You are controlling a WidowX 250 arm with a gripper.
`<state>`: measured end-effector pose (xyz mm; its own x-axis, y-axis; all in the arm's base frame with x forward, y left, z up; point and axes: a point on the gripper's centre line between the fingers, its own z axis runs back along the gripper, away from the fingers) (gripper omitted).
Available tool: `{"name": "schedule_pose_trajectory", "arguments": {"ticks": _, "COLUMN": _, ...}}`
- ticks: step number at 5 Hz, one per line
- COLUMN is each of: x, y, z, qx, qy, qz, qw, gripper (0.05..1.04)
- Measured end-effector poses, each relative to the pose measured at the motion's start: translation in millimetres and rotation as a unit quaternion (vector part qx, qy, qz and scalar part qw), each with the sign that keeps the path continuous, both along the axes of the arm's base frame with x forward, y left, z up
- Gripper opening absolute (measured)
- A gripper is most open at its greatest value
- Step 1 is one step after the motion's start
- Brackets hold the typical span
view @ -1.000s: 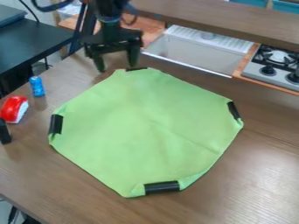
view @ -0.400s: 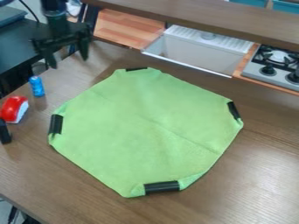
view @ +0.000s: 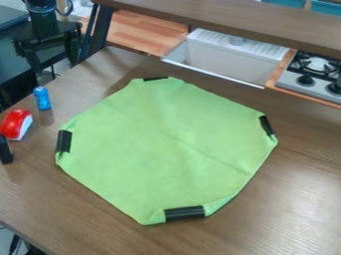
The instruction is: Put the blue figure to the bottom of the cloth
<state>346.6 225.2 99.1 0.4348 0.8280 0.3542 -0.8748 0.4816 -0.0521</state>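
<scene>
Blue figure [view: 42,98] waits upright off the cloth's upper-left side, and the jaws are wide apart with nothing between them!
Here's the black arm [view: 43,25], up beyond the cloth [view: 166,149] on its far-left side, and the whole job looks ahead of it: the bottom edge, by the near black strip [view: 184,213], is likely the target. The figure looks light, stiff and smooth, so it may slip or roll if nudged; not fragile, I'd say. Best hold? Straight down, one jaw each side of its middle, clear of the red-and-white thing [view: 16,124] farther out to the cloth's left. Set it down gently, because that soft fabric could ruck up!
</scene>
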Motion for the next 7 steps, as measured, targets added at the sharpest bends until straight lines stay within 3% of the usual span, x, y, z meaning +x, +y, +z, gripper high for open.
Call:
{"name": "schedule_pose_trajectory", "arguments": {"ticks": 2, "x": 1, "y": 20, "z": -26.3, "qx": 0.016, "qy": 0.041, "qz": 0.022, "qw": 0.9988, "gripper": 1.001}}
{"name": "schedule_pose_trajectory", "arguments": {"ticks": 6, "x": -9, "y": 33, "z": -29.6, "qx": 0.012, "qy": 0.047, "qz": 0.033, "qw": 0.9983, "gripper": 1.001}}
{"name": "schedule_pose_trajectory", "arguments": {"ticks": 7, "x": -13, "y": 35, "z": -44.8, "qx": 0.013, "qy": 0.069, "qz": 0.040, "qw": 0.9968, "gripper": 1.001}}
